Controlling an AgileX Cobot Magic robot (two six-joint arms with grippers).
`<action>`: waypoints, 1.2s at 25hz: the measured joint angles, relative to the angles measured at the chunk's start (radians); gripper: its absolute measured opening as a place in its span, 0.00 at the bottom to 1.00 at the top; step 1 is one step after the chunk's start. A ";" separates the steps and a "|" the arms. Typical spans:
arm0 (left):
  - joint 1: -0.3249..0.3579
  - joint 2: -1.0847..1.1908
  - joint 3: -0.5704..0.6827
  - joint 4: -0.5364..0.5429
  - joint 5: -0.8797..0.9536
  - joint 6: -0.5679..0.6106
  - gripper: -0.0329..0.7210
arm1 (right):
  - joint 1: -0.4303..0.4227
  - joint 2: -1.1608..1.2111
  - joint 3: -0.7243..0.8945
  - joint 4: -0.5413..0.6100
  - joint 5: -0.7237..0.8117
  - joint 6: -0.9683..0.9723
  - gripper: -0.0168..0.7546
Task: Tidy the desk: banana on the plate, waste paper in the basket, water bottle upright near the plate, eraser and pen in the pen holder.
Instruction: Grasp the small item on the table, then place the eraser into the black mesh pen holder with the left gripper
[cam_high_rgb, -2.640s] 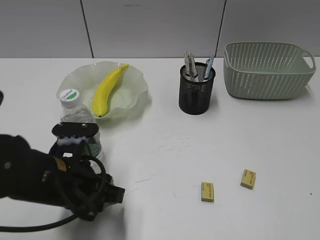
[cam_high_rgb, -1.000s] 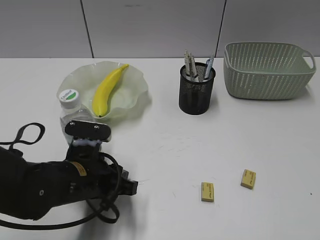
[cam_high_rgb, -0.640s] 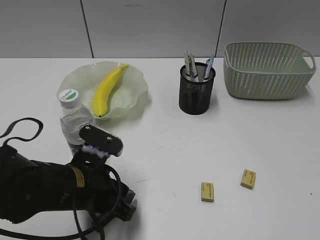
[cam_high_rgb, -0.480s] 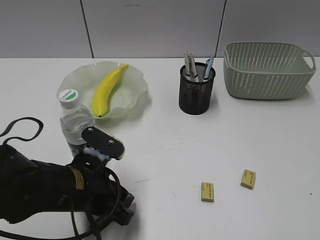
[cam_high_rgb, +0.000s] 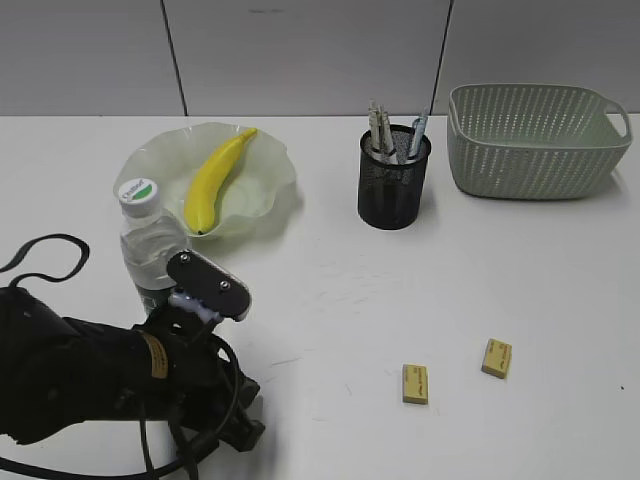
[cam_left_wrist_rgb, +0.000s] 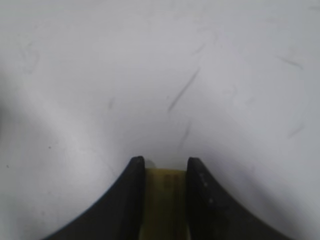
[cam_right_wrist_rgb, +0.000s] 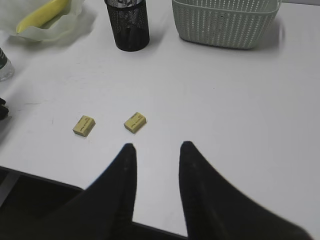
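Note:
My left gripper (cam_left_wrist_rgb: 165, 162) is shut on a yellow eraser (cam_left_wrist_rgb: 165, 200), just above the white desk (cam_left_wrist_rgb: 165, 60). In the exterior view that arm is at the lower left, its gripper (cam_high_rgb: 243, 432) pointing down by the front edge. Two more yellow erasers (cam_high_rgb: 415, 383) (cam_high_rgb: 497, 357) lie at the front right; they also show in the right wrist view (cam_right_wrist_rgb: 84, 125) (cam_right_wrist_rgb: 135, 121). My right gripper (cam_right_wrist_rgb: 156, 147) is open and empty above the near edge. The banana (cam_high_rgb: 215, 178) lies on the plate (cam_high_rgb: 155, 160). The water bottle (cam_high_rgb: 148, 245) stands upright beside the plate. No waste paper shows.
The black mesh pen holder (cam_high_rgb: 393, 182) with several pens stands at the back middle. The pale green basket (cam_high_rgb: 535, 140) is at the back right. A black cable (cam_high_rgb: 45, 260) loops at the left edge.
My left arm has moved from in front of the bottle to the right and toward the front edge, so the bottle shows more. In the last half second it has barely moved.

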 joint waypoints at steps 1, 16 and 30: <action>0.000 0.000 0.000 0.000 0.000 0.000 0.29 | 0.000 0.000 0.000 0.000 0.000 0.000 0.34; -0.013 -0.191 -0.205 -0.048 0.078 0.000 0.29 | 0.000 0.000 0.000 0.000 0.000 0.000 0.33; 0.051 0.303 -1.095 0.021 0.244 0.000 0.29 | 0.000 0.000 0.000 0.000 0.000 0.000 0.33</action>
